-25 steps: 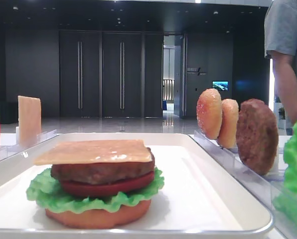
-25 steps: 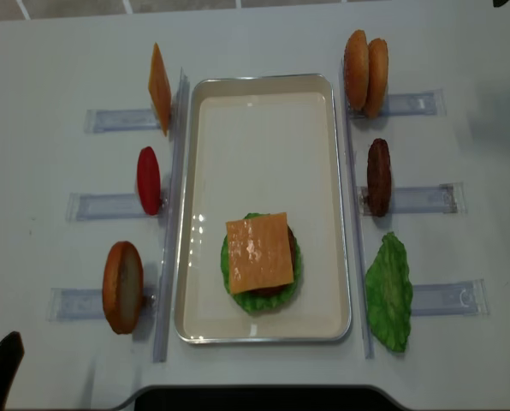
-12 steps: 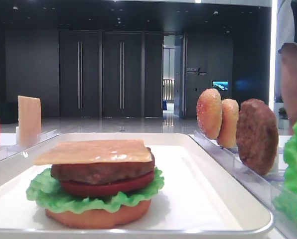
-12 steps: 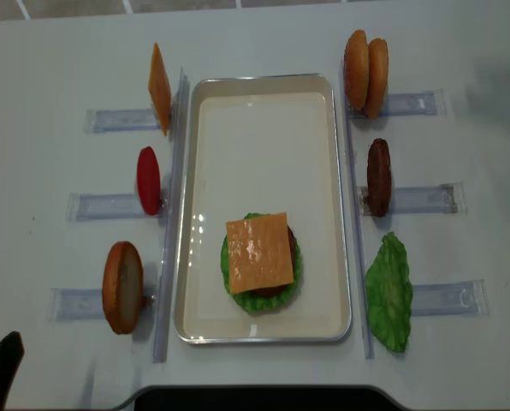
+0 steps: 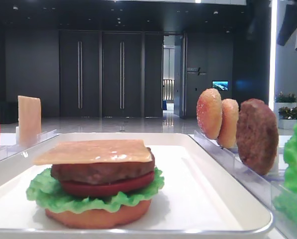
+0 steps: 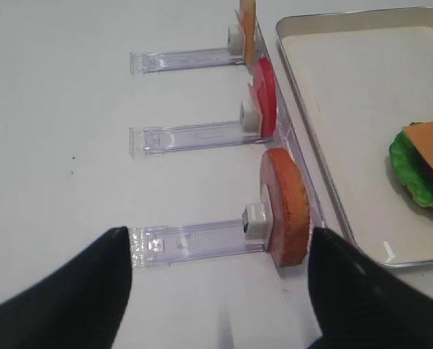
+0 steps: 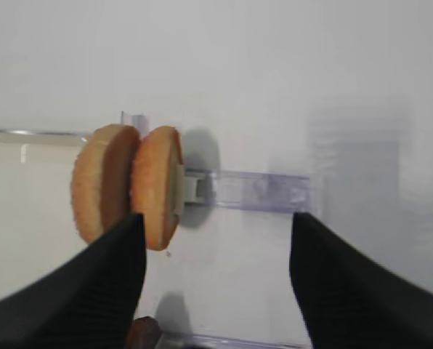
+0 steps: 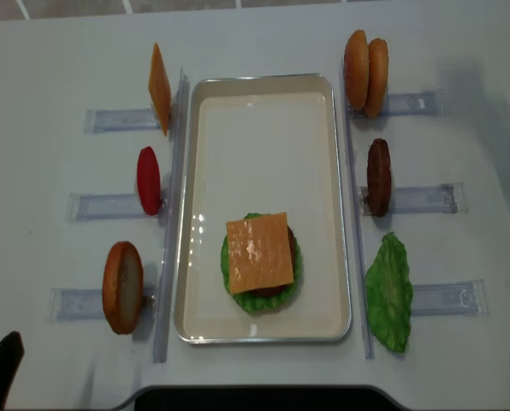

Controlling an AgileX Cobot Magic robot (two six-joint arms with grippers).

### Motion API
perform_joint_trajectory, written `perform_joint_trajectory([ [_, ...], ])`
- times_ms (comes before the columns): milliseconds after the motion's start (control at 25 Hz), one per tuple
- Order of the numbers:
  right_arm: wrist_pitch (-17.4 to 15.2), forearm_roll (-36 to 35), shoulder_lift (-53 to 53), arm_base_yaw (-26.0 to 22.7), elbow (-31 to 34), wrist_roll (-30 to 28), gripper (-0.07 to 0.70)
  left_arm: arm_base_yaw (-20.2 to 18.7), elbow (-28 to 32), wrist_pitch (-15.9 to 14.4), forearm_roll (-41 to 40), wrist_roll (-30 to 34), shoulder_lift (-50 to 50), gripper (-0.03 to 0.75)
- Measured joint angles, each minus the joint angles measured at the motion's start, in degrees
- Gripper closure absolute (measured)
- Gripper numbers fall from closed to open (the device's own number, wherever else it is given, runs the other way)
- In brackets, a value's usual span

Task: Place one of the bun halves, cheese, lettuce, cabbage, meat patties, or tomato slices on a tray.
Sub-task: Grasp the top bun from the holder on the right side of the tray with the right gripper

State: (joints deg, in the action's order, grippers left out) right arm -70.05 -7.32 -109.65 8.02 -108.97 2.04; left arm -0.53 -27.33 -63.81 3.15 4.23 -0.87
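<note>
Bun top [image 8: 355,68]: it is standing on edge in the clear rack [image 8: 409,104] at the far right of the tray [image 8: 263,79], touching the paler bun [image 8: 377,77] beside it, and it is not being held.
Stack on tray: the cheese [image 8: 259,253] is lying on top of the patty, tomato, lettuce and bun base at the near end of the tray, so only the top seems to be missing.
Change: the person who was standing at the right edge of the front view is moving out of it, and now only a small part is showing in the upper corner. None of the food is changing place.
Meaning for the task: I judge that the placing has not started yet, and the bun top is still waiting for a grasp.
Right gripper [image 7: 215,225]: it is moving in on the two buns with its jaws partly open and nothing between them. How high it is hanging is perhaps not readable from the wrist view.
Left gripper [image 6: 218,240]: it is also released and empty, hanging near the bun base [image 6: 285,207] on the left rack.
</note>
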Motion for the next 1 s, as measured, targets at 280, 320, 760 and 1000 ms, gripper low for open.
perform_joint_trajectory([
  [280,0.0,0.0,-1.7,7.5,-0.6,2.3,0.216,0.0,0.0,0.0,0.0,0.0,0.0,0.139],
  [320,0.0,0.0,-1.7,8.4,-0.6,2.6,0.216,0.0,0.0,0.0,0.0,0.0,0.0,0.139],
  [760,1.4,0.1,-1.7,11.4,-0.6,4.5,0.216,0.0,0.0,0.0,0.0,0.0,0.0,0.139],
  [1000,3.8,0.1,-1.9,11.4,-0.6,4.7,0.216,0.0,0.0,0.0,0.0,0.0,0.0,0.139],
])
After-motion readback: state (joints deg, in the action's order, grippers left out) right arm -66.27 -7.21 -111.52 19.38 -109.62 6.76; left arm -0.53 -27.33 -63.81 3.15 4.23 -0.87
